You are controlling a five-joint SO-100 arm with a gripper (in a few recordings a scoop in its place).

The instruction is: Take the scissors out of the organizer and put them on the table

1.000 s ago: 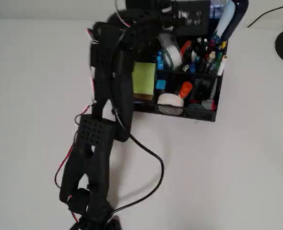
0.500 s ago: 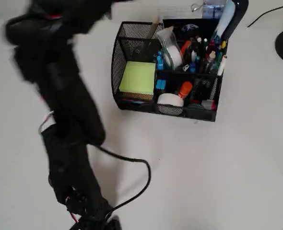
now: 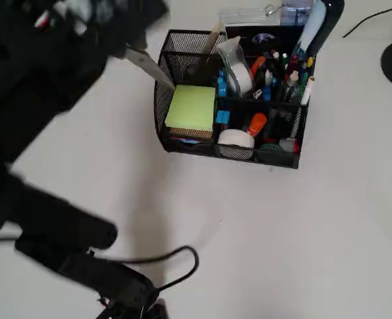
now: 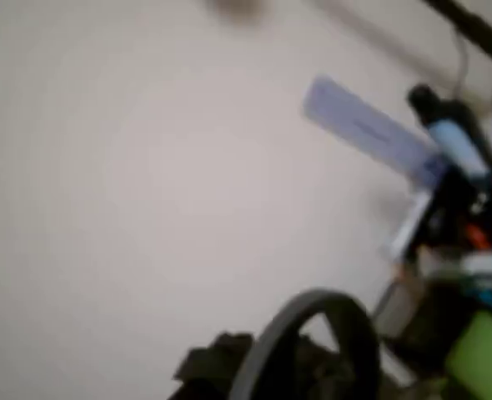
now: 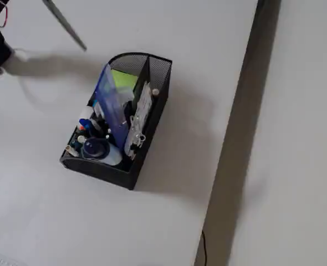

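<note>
The scissors [image 3: 148, 66] are seen lifted clear of the organizer [image 3: 232, 149], blades carried in the air up-left of its left mesh wall in the overhead view, tips reaching over that wall's rim. The removal is judged done; the lowering and release onto the table [image 3: 302, 239] are judged left. The gripper [image 3: 96, 13] is blurred at upper left of the organizer; the scissors are taken to be held shut in it by the handles, though the jaws themselves are not made out.

In the fixed view only the blade tips [image 5: 64, 22] are caught, well apart from the organizer [image 5: 116, 166], with their shadow cast on the table [image 5: 169, 233] beside it. In the wrist view one handle loop [image 4: 313, 333] is shown close, with the organizer's green pad [image 4: 484, 354] to its right
</note>
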